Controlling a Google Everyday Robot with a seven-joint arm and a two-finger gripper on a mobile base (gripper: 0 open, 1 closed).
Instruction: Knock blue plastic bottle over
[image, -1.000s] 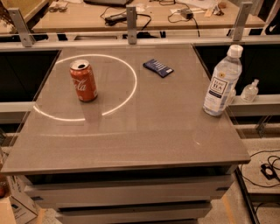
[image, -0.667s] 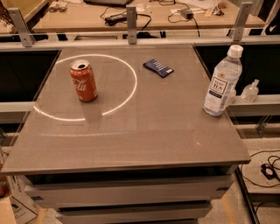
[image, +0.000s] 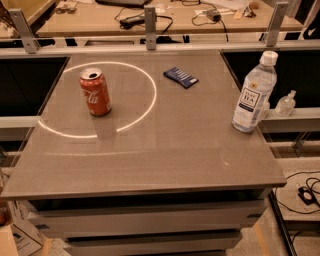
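Nothing has moved since a second ago: the blue plastic bottle (image: 254, 95) stands upright in the same spot, close to the right edge of the table (image: 165, 160) and roughly midway along that edge, with its white cap on top and its white label turned toward the camera. The gripper is outside the camera view, so I cannot tell where over the table it is or what state it is in. On the table's far middle lies a flat dark blue packet (image: 180, 77), well apart from the bottle. A red can (image: 95, 92) stands upright toward the table's far left, its top open. It sits inside a bright ring of light (image: 154, 95) that lies across the table's left half. Just off the table's right edge, on a pale ledge (image: 295, 120), stands a small clear pump bottle (image: 286, 104). Past the table's far edge runs a metal rail (image: 150, 42), and behind that is a wooden desk (image: 95, 22) strewn with cables. Below the table's right corner, dark cables (image: 306, 192) trail on the floor.
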